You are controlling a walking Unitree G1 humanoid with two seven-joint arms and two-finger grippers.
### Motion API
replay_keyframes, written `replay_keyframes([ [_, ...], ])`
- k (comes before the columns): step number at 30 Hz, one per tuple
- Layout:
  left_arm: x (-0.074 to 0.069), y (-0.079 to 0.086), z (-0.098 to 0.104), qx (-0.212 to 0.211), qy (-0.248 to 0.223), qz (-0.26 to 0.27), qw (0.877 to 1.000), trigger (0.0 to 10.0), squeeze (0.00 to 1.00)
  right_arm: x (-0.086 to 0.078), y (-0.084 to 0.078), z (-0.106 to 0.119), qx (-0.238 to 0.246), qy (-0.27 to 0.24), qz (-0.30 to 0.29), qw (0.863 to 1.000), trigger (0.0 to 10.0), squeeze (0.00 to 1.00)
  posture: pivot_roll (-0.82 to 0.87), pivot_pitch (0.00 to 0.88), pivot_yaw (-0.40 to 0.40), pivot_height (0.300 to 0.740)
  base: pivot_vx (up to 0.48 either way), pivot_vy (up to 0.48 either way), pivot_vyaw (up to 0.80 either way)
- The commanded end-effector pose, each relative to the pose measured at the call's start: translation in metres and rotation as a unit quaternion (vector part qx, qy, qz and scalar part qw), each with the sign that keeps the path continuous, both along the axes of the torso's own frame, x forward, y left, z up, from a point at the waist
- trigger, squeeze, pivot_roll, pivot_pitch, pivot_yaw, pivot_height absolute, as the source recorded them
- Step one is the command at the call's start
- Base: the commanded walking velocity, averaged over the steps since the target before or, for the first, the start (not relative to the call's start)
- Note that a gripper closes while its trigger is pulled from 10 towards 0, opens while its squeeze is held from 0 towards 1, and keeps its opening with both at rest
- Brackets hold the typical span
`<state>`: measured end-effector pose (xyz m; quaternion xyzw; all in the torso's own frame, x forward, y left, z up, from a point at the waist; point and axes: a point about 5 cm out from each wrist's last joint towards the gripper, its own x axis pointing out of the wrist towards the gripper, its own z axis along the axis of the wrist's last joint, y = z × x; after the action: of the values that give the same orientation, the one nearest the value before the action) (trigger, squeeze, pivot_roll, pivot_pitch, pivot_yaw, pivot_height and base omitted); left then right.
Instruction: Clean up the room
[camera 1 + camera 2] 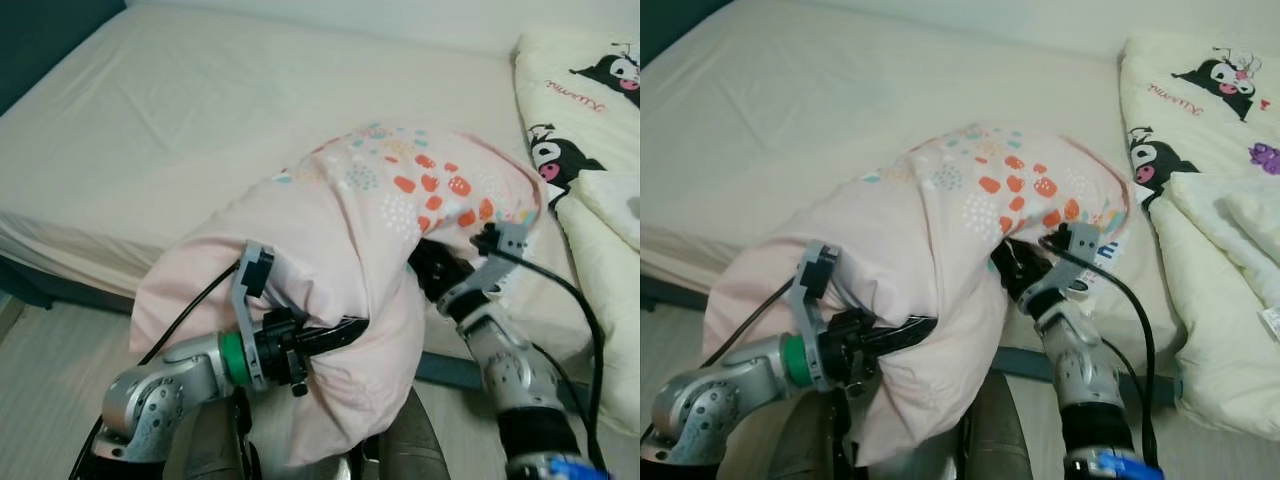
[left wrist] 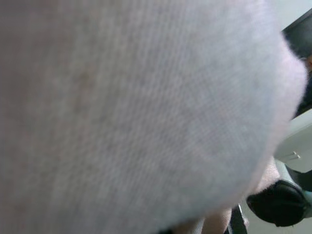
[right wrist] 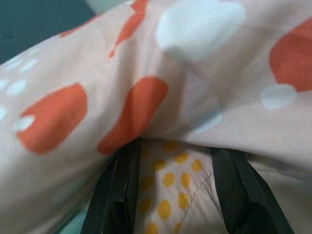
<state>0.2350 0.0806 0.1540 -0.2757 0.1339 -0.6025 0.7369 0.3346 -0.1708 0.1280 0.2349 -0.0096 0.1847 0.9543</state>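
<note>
Draping both arms, pink pillow (image 1: 340, 260) hides bed (image 1: 150, 130); left tool (image 1: 335, 335) seemingly pinching it, right tool (image 3: 173, 190) spread.

Pink script on the cream quilt (image 1: 590, 130) reads "Kuromi".

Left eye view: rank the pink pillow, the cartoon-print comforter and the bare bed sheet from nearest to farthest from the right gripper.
1. Pink pillow: draped over the right gripper, in contact with it.
2. Cartoon-print comforter: on the bed, to the gripper's right and beyond.
3. Bare bed sheet: its open stretch lies across the pillow, far to the left.
</note>
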Motion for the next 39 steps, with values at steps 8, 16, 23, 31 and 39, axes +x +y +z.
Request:
replay_keyframes([
  [8,-0.018,-0.029,0.002,-0.015,0.006,-0.080,0.997,0.0,0.00,0.011,0.053,0.005,0.001,0.001,0.125,0.992,10.0,0.00,0.01,0.171,-0.004,0.618,0.000,0.000,0.00],
  [16,-0.021,-0.040,0.018,-0.048,-0.001,-0.095,0.994,0.0,0.00,0.009,0.080,0.016,0.017,-0.029,0.191,0.981,10.0,0.00,0.01,0.165,0.005,0.618,0.000,0.000,0.00],
  [23,-0.020,-0.048,0.032,-0.079,-0.011,-0.106,0.991,0.0,0.00,0.010,0.084,0.034,0.038,-0.063,0.214,0.974,10.0,0.00,0.00,0.156,0.013,0.618,0.000,0.000,0.00],
  [31,-0.030,-0.053,0.034,-0.067,-0.023,-0.127,0.989,0.0,0.00,0.009,0.068,0.030,0.031,-0.060,0.189,0.980,10.0,0.00,0.00,0.158,0.004,0.618,0.000,0.000,0.00],
  [39,-0.027,-0.053,0.030,-0.042,-0.014,-0.107,0.993,10.0,1.00,-0.004,0.047,0.007,0.035,-0.030,0.146,0.988,10.0,0.00,0.01,0.162,-0.003,0.618,0.000,0.000,0.00],
])
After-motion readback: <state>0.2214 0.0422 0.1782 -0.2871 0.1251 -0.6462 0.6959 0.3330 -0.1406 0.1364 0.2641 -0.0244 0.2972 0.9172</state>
